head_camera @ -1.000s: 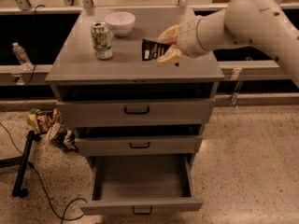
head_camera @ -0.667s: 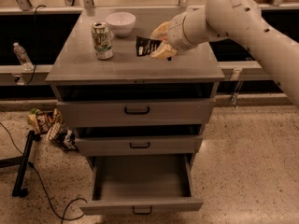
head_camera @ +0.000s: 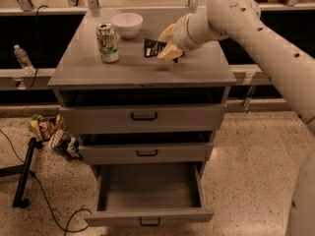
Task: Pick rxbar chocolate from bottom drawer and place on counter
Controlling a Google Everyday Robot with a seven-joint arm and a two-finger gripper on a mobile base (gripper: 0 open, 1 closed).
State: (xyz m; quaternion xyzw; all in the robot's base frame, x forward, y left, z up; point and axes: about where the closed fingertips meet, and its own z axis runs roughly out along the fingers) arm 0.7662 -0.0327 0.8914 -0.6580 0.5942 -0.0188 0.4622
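**On the flat grey desk** [head_camera: 197, 69] that tops the three-drawer metal cabinet, the cream two-finger end effector [head_camera: 166, 44] is opening to release the small black rxbar chocolate wrapper with white lettering [head_camera: 152, 48]. The wrapper juts leftward from the fingers. It lies right of the green-and-white drink can [head_camera: 108, 42] and in front of the white ceramic bowl [head_camera: 127, 24].

The deep grey bottom drawer [head_camera: 147, 215] stands pulled out, and no bar is visible inside it.

*Progress (judged):* retrieval and carry to the desk appear complete. What is left is finishing the release of the wrapper and withdrawing.

*Not resolved:*
- A faint shadow lies under the wrapper, but whether it touches the desk cannot be told.
- The wrapper's right end is hidden by the fingers.
- The white arm [head_camera: 256, 38] runs off the right edge.
- The drawer's rear is shadowed by the drawer above.
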